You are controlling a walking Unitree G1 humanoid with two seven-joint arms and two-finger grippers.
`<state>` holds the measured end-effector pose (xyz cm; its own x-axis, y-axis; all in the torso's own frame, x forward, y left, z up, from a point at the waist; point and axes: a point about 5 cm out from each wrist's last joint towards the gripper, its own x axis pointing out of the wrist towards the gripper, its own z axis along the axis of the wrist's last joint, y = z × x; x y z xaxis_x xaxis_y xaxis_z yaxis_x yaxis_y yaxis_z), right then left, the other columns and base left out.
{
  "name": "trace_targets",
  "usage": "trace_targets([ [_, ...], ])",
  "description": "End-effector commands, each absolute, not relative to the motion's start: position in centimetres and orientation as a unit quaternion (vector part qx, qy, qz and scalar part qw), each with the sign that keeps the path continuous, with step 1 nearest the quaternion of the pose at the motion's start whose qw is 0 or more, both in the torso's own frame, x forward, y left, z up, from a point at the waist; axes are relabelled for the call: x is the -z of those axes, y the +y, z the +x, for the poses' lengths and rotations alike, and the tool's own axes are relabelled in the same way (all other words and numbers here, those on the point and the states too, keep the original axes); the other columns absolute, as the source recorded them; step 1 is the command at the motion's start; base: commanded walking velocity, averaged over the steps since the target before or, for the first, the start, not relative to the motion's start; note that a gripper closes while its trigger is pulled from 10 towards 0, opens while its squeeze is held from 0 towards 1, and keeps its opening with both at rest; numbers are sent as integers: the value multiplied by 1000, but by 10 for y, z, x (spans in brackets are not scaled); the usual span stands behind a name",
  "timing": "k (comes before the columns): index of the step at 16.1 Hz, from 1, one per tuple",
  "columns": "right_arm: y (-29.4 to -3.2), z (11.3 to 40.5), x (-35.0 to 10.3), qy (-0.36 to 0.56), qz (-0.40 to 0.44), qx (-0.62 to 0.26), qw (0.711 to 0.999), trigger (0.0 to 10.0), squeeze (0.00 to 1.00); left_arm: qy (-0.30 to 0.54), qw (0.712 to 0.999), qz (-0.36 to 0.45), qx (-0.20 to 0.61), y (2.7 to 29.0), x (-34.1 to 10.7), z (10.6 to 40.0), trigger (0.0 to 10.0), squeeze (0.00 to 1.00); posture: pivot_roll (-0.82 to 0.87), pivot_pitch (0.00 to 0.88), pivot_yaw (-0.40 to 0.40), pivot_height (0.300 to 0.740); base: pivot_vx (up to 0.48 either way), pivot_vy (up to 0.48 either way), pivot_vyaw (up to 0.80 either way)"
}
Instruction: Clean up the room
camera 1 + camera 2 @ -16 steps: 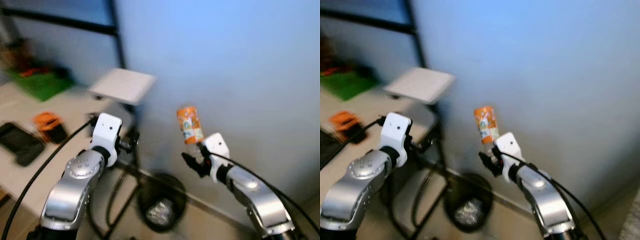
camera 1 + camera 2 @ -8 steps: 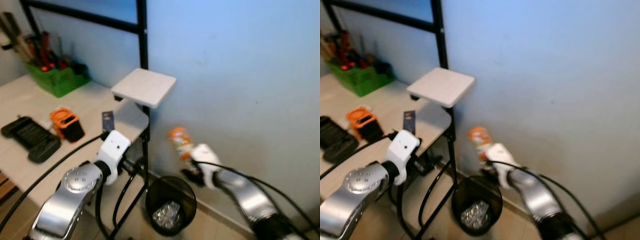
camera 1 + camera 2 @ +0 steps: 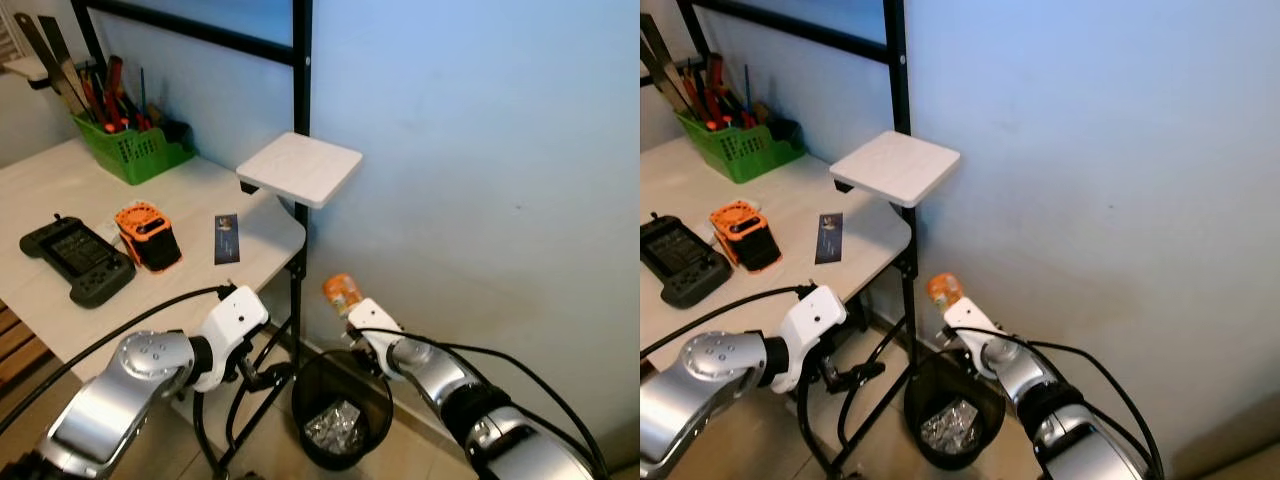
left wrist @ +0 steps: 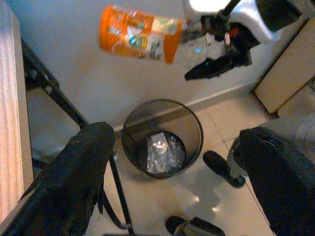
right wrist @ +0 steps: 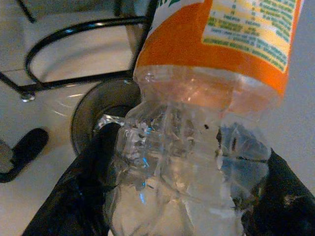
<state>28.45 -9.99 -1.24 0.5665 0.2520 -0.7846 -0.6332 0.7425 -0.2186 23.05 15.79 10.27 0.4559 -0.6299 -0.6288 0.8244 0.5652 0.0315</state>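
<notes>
Nearest to you, the left end effector (image 3: 262, 372) hangs low at 7 o'clock in the head view, beside the black metal frame leg. Its own wrist view shows its two black fingers (image 4: 74, 172) spread wide apart with nothing between them.

Just beyond, at 6 o'clock, the round black wire-mesh waste bin (image 3: 343, 408) stands on the tiled floor against the wall; crumpled silvery waste (image 4: 160, 152) lies at its bottom.

The right end effector (image 3: 368, 352) is clenched on the crushed clear plastic bottle with the orange label (image 3: 341, 293). You hold it by its clear crumpled end; the labelled part projects past the fingers. It sits above the bin's rim on the wall side, not yet over the centre.

Handling judgement: the bottle looks empty, light and already deformed, so it will yield further under pressure and can slip on its smooth film. The present hold on the creased section appears the soundest place. Centre the bottle over the bin opening before you release, since a light bottle may bounce off the rim.

Farther off, at 10 o'clock, the pale wooden surface (image 3: 60, 200) carries a black handheld controller (image 3: 77, 261), an orange-and-black box-shaped device (image 3: 147, 236), a dark card (image 3: 226, 238) and a green plastic basket of tools (image 3: 135, 148). A white square shelf plate (image 3: 300, 168) projects at 12 o'clock.
</notes>
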Motion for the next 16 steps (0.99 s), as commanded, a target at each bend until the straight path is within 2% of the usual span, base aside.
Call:
trace_targets([
  [1,-100,289,10,383,-245,-251,854,10000,0,301,829,173,438,159,-101,232,10000,0,129,0,-4,740,0,0,0],
  [5,-96,293,9,380,-245,-242,858,10000,0,311,817,180,451,159,-99,231,10000,0,117,0,9,740,0,0,0],
  [6,-94,294,8,379,-233,-239,863,10000,333,312,815,181,454,158,-99,231,10000,0,116,0,12,740,0,0,0],
  [7,-92,295,7,379,-220,-239,867,10000,1000,312,814,181,455,158,-100,232,10000,0,116,0,15,740,0,0,0],
  [16,-82,282,17,400,-193,-264,856,10000,1000,313,813,179,458,156,-100,230,10000,0,117,0,15,740,0,0,0],
])
